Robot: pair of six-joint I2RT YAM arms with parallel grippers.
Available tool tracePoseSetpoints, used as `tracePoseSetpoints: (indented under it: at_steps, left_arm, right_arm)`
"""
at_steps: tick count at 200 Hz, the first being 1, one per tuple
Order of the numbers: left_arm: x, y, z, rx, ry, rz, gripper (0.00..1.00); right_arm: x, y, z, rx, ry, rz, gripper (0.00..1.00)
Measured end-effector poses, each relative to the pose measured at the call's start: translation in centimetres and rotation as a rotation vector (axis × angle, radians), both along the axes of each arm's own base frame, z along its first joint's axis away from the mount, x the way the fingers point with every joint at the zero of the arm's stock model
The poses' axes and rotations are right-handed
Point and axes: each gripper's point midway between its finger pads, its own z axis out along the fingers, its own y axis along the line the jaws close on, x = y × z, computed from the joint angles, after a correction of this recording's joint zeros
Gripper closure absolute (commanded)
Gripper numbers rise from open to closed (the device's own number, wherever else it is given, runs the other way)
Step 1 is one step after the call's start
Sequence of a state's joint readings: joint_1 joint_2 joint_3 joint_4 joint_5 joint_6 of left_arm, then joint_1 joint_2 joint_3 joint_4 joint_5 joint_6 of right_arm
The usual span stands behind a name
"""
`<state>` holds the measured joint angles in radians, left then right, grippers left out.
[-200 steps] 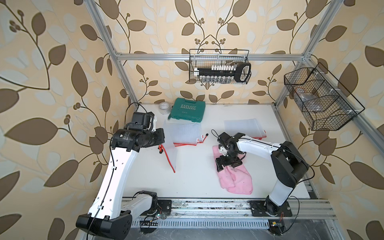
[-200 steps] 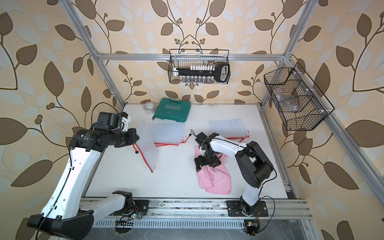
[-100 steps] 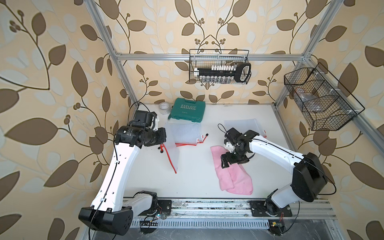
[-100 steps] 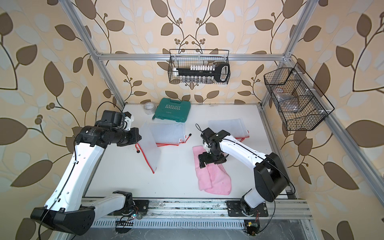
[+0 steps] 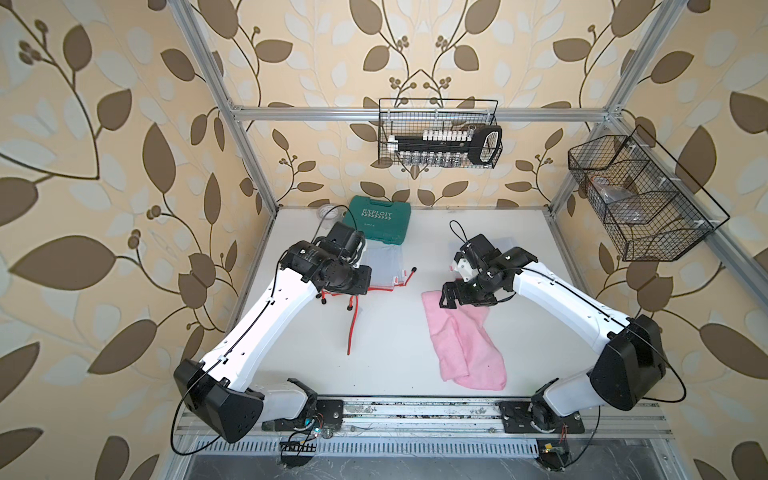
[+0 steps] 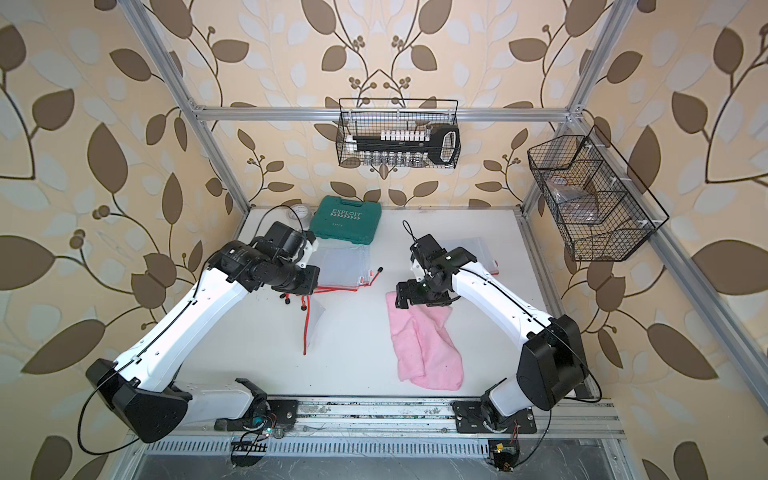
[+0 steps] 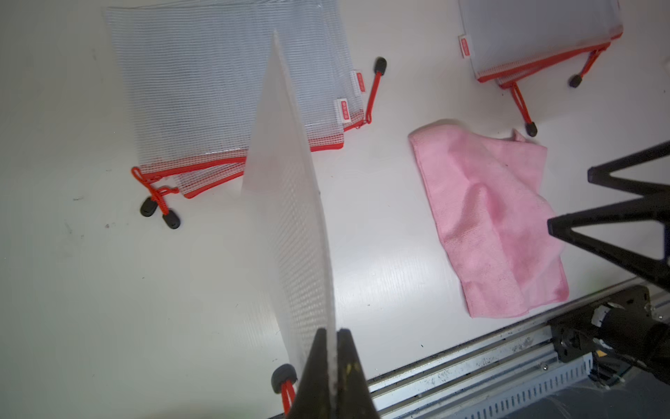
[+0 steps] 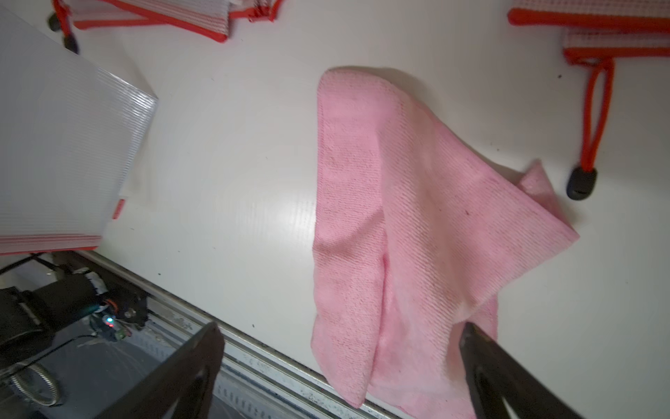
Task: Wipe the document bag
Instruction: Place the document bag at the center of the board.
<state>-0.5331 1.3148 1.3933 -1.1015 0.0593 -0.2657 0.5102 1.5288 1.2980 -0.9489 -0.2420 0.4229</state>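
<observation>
A translucent mesh document bag (image 7: 290, 217) with a red zip edge hangs on edge above the table, pinched at one rim by my shut left gripper (image 7: 333, 337). In both top views the document bag (image 5: 352, 328) (image 6: 308, 324) dangles below the left gripper (image 5: 352, 296) (image 6: 305, 296). A crumpled pink cloth (image 5: 461, 345) (image 6: 424, 349) (image 8: 398, 217) lies flat on the table, right of centre. My right gripper (image 5: 466, 300) (image 6: 422, 299) (image 8: 340, 328) hovers open over the cloth's far end, with nothing between its fingers.
A stack of mesh bags (image 5: 384, 266) lies behind the left gripper, another stack (image 7: 536, 36) behind the right arm. A green tool case (image 5: 380, 218) and a tape roll (image 5: 328, 212) sit at the back. Wire baskets (image 5: 438, 133) (image 5: 640, 199) hang on the walls. A metal rail (image 5: 415, 415) runs along the front.
My right gripper has lifted off the cloth's far end and moved a little toward the back of the table, still open. The left arm has carried the hanging bag a little toward the middle.
</observation>
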Motion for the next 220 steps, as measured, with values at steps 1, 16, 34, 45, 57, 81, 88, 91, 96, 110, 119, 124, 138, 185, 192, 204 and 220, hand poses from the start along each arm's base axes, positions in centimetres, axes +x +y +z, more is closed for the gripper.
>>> tracePoseSetpoints:
  at_steps: [1,16,34,45,57,81,88,91,96,110,119,124,138,185,192,204,220]
  left_arm:
    - [0.0,-0.1,-0.1,0.001,0.0,-0.002,1.0]
    - [-0.5,-1.5,-1.7,0.015,0.022,-0.024,1.0]
    - [-1.0,-2.8,-3.4,0.017,0.039,-0.038,1.0]
    - [-1.2,-3.4,-4.2,0.022,0.04,-0.037,1.0]
    - [-1.4,-4.0,-4.9,0.019,0.04,-0.036,1.0]
    - [-1.6,-4.8,-5.6,0.008,0.034,-0.034,1.0]
    - [-1.5,-4.9,-5.7,0.005,0.03,-0.028,1.0]
    - [-1.5,-5.0,-5.7,0.003,0.029,-0.025,1.0]
    - [-1.4,-5.2,-5.8,0.002,0.027,-0.025,1.0]
    - [-1.1,-5.4,-5.9,-0.006,0.021,-0.019,1.0]
    - [-1.0,-5.5,-6.0,-0.009,0.019,-0.016,1.0]
    - [-0.9,-5.6,-6.1,-0.011,0.018,-0.015,1.0]
    - [-0.7,-5.8,-6.2,-0.014,0.017,-0.012,1.0]
    - [-0.5,-6.4,-6.3,-0.029,0.007,-0.015,1.0]
    - [-0.4,-6.4,-6.3,-0.031,0.007,-0.015,1.0]
    - [-0.4,-6.5,-6.3,-0.033,0.005,-0.015,1.0]
    - [-0.3,-6.5,-6.3,-0.036,0.003,-0.015,1.0]
  right_arm:
    - [0.1,0.1,0.0,0.004,0.0,-0.002,0.06]
    - [1.6,2.0,1.1,0.095,0.001,-0.016,0.06]
    - [3.2,4.4,2.0,0.199,0.015,-0.03,0.07]
    - [4.0,5.6,2.1,0.252,0.03,-0.043,0.08]
    - [4.6,6.6,2.0,0.298,0.055,-0.061,0.09]
    - [5.5,8.5,1.1,0.372,0.115,-0.095,0.1]
    - [5.6,9.0,0.7,0.386,0.133,-0.103,0.1]
    - [5.6,9.4,0.5,0.393,0.142,-0.103,0.1]
    - [5.7,9.9,0.3,0.401,0.153,-0.105,0.1]
    - [5.5,11.4,-0.1,0.427,0.185,-0.098,0.13]
    - [5.4,12.5,-0.1,0.446,0.199,-0.089,0.14]
    - [5.2,13.1,-0.2,0.454,0.206,-0.08,0.16]
    - [4.7,14.5,-0.3,0.473,0.223,-0.06,0.23]
    - [3.7,16.5,-0.6,0.5,0.27,-0.032,0.7]
    - [3.8,16.5,-0.6,0.503,0.273,-0.031,0.75]
    - [3.8,16.5,-0.5,0.509,0.271,-0.023,0.85]
    - [3.7,16.7,-0.3,0.518,0.277,-0.021,1.0]
